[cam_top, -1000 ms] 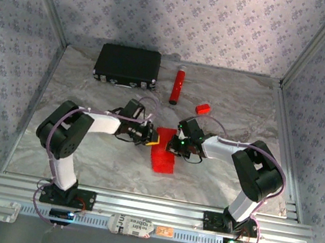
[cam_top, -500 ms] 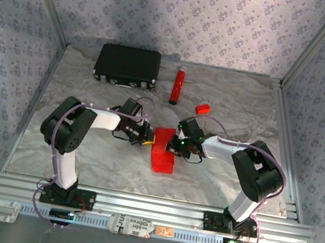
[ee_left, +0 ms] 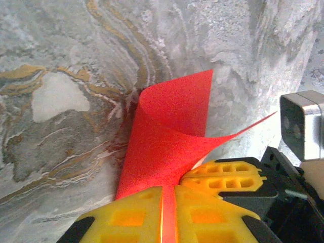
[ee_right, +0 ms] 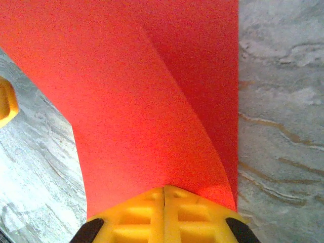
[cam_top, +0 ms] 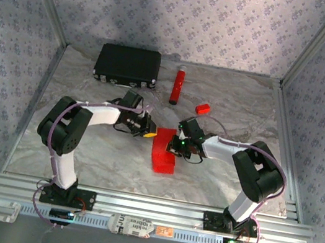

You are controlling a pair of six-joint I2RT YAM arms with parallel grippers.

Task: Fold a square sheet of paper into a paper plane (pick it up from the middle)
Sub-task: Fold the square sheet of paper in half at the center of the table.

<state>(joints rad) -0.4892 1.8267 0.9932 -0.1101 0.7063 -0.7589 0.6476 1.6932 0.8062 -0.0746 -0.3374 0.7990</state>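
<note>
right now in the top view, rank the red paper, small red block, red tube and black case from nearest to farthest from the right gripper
1. red paper sheet, pinched in the right gripper itself, mid-table.
2. small red block, behind and to the right, and red tube, straight behind: too close to call.
3. black case, far back on the left.
</note>
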